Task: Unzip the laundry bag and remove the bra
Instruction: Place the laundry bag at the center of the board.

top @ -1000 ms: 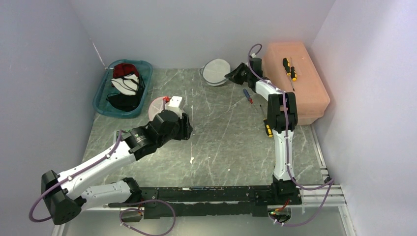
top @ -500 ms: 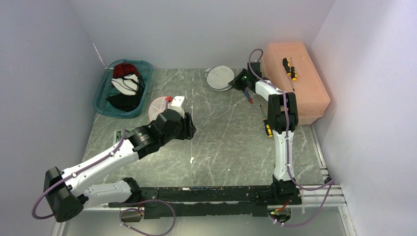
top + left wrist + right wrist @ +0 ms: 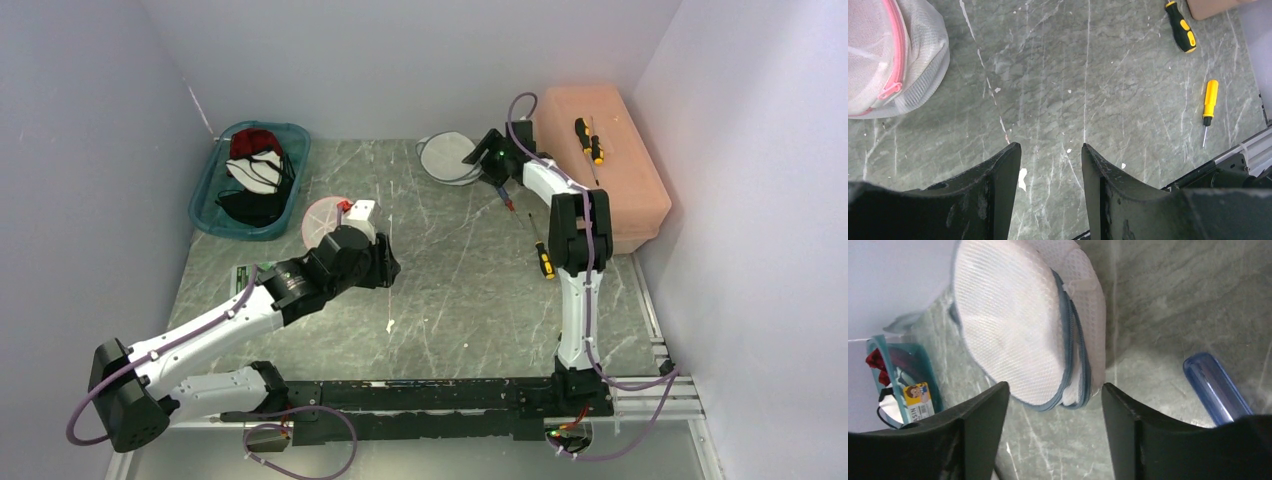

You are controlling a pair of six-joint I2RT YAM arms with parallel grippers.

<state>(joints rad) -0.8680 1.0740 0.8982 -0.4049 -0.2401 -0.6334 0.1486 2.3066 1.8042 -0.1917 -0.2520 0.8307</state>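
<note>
Facing the bag (image 3: 1008, 325), upper centre of the right wrist view, we hold the right gripper (image 3: 1054, 390) apart so it can straddle the zipper (image 3: 1074, 347). The left gripper (image 3: 1050, 147), also apart, hovers free, the pink bag (image 3: 878, 55) at upper left.

A grey-green marbled table (image 3: 450, 290) is carrying a scatter of laundry and tools. A teal tray (image 3: 205, 190) is sitting in the far left corner, with a pink-zipped mesh laundry bag (image 3: 878, 55) lying just beside it, toward the middle. A grey-trimmed mesh laundry bag (image 3: 1013, 330) is resting near the far edge, and a blue-handled screwdriver (image 3: 1215, 387) is lying close beside it. A salmon-coloured box (image 3: 630, 190) is standing along the right side. A black-and-yellow screwdriver (image 3: 1182, 27) is lying near its front corner, and a slim yellow screwdriver (image 3: 1209, 100) is lying closer to the table's near edge. A small white scrap (image 3: 389, 325) is lying mid-table.
</note>
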